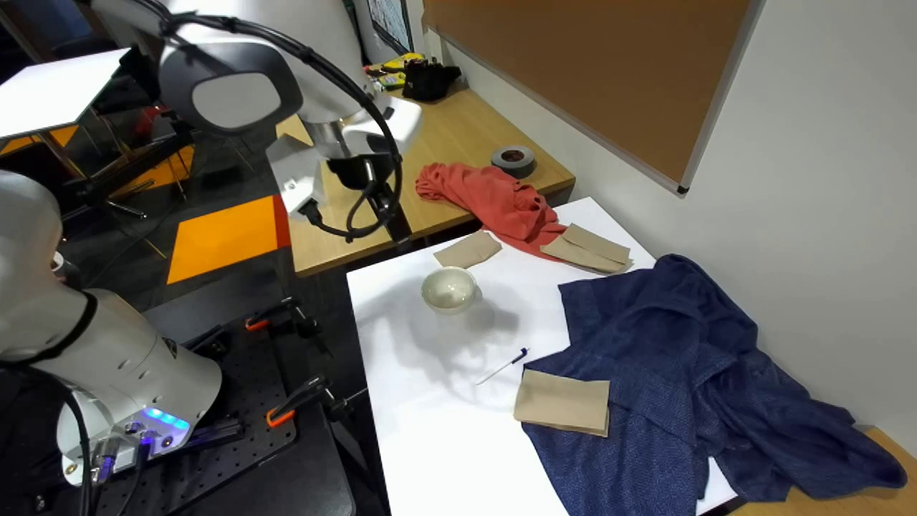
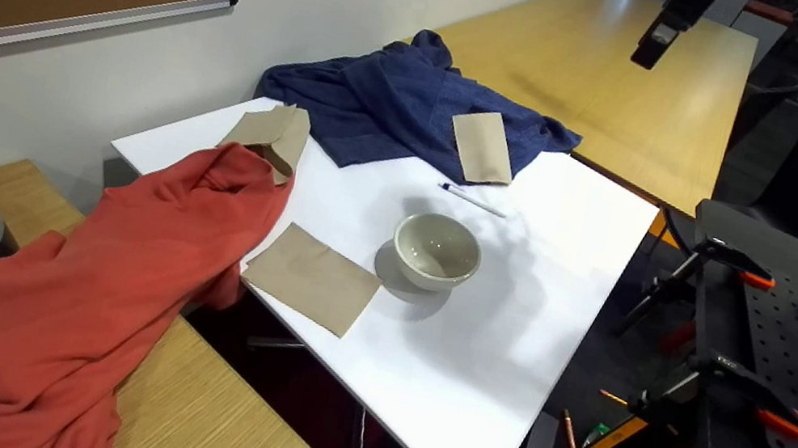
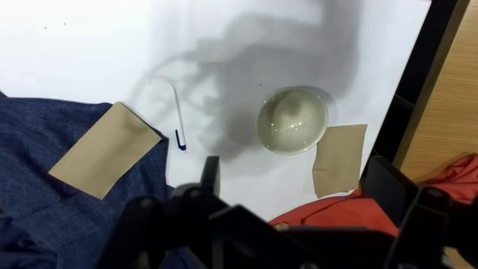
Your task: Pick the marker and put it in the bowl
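- White table (image 1: 437,451) against a pale wall (image 1: 809,179); blue cloth (image 1: 659,373) spread over part of it.
- Marker (image 3: 179,117), a white pen with blue clip, lies flat on the table, clip end just beside the cloth, between tan packet (image 3: 106,150) and upright bowl (image 3: 292,121).
- Gripper (image 3: 300,181) hangs well above, fingers (image 3: 212,170) wide apart, nothing between them.
- Step in hand, we judge: reaching for the marker.
- We want the fingers straddling mid-barrel crosswise, centred before we come straight down.
- We close low and gently; so thin a barrel may roll if caught off-centre.
- We keep off the clip end: cloth could snag there.
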